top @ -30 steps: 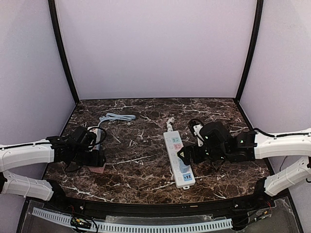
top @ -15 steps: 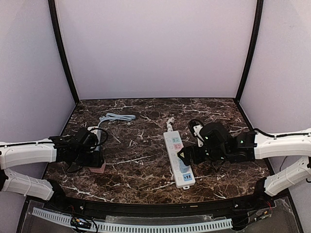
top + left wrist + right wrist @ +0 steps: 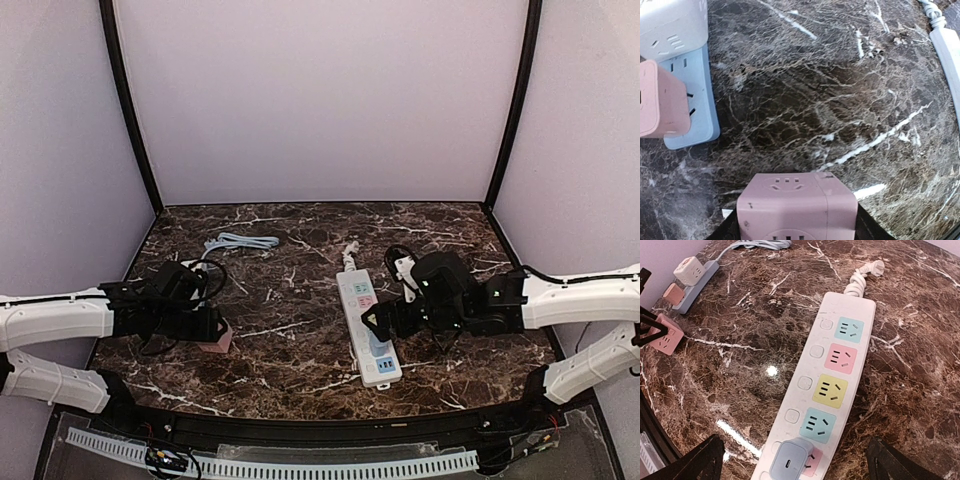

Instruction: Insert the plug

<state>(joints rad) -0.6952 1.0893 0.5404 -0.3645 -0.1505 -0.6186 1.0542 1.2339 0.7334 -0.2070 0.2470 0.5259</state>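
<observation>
Pink cube plug (image 3: 797, 202) now clamped in left gripper (image 3: 205, 330), shifted toward power strip (image 3: 810, 385); right gripper (image 3: 795, 460) gaping over strip. Carry next.

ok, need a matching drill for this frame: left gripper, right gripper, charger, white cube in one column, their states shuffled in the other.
1. left gripper
2. right gripper
3. charger
4. white cube

A. plugged into the white strip, at the end away from its cord
B. sitting on the blue strip
C. closed on a pink cube
D. open, facing the white strip

Pairs: 1-C, 2-D, 3-A, 4-B
</observation>
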